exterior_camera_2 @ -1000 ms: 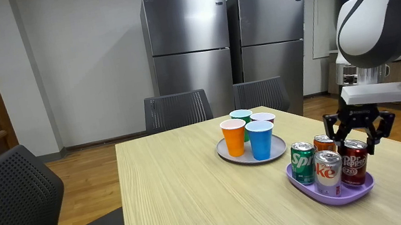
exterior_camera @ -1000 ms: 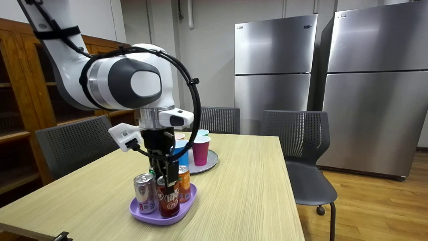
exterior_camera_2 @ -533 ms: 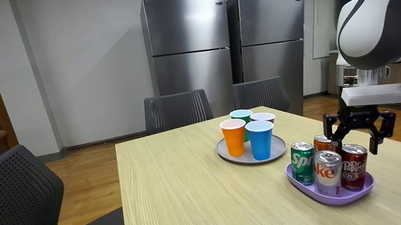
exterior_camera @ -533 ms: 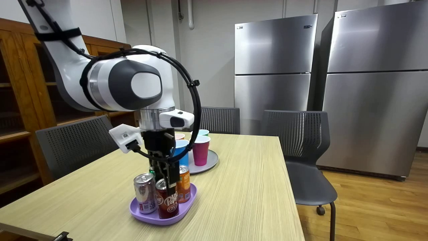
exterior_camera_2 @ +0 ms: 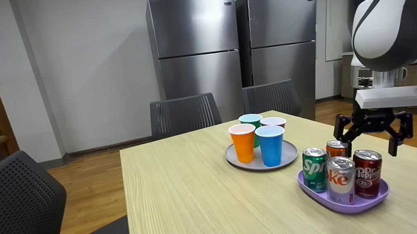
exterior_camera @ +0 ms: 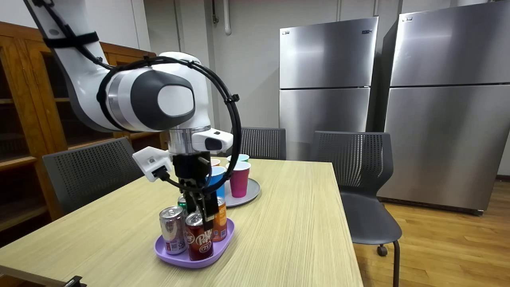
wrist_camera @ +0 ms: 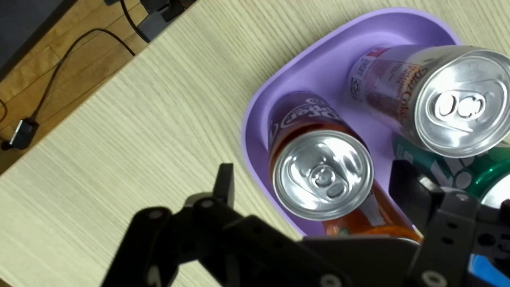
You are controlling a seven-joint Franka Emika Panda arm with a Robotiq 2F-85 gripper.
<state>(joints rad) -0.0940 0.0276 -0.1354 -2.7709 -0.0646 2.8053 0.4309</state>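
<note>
Steel refrigerators (exterior_camera_2: 195, 31) rise behind the pale table (exterior_camera_2: 186, 187), which runs out of frame in both exterior views; a wooden cabinet (exterior_camera: 32, 87) is cropped, and the white arm (exterior_camera: 171, 99) is cut off at the top. The gripper (exterior_camera_2: 371, 150) is released, its fingers (wrist_camera: 405, 191) spread wide, nothing grasped, just over the Dr Pepper can (exterior_camera_2: 368, 175). That can stands on the purple tray (exterior_camera_2: 361, 207), and in the wrist view the fingers lie to either side of its lid, gaps showing between. Near it the Diet Coke can (exterior_camera_2: 341, 179) covers part of the Sprite can (exterior_camera_2: 314, 171) in both exterior views; from the wrist, the Sprite can runs off the right edge, most of its lid lost. Hardest to make out is the orange can (exterior_camera: 220, 226), partly blocked by other things in both exterior views, with its top mostly under the gripper's body in the wrist view. Whether a finger touches the orange can cannot be told. Farther back, a grey plate (exterior_camera_2: 233, 159) bears four cups: a blue cup (exterior_camera_2: 272, 146) and an orange cup (exterior_camera_2: 244, 145) mask much of a green cup (exterior_camera_2: 250, 118) and a magenta cup (exterior_camera_2: 274, 121) behind them in an exterior view.
</note>
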